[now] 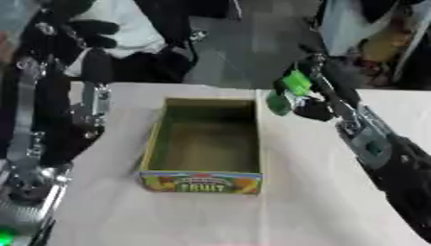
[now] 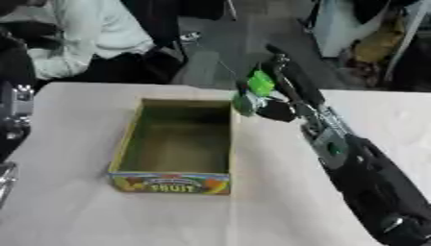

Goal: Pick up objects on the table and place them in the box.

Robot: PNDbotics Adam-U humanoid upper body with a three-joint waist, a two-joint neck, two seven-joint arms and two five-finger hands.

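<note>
Nearest the camera, the front wall of the box carried a bright label reading FRUIT, and the box sat open-topped on the pale table. Its inside looked bare; nothing could be seen lying in it.

At the left edge, the left arm stood as a dark, silver-jointed column beside the box, well clear of it. Its hand could not be made out, so how its fingers stood could not be told.

Further back and to the right, the right arm ran up from the lower right corner to the right hand, which was just beyond the box's far right corner. The fingers were curled around a small green object, part bright green and part darker; what it was could not be told. The object seemed lifted off the table and sat close to the box's right rim, not yet over the opening.

Judging from this, 1 object was in hand and the carrying step was under way. The next move would call for shifting the hand left until the green object was over the opening, lowering it a little, then uncurling the fingers so it dropped inside rather than catching the rim.
</note>
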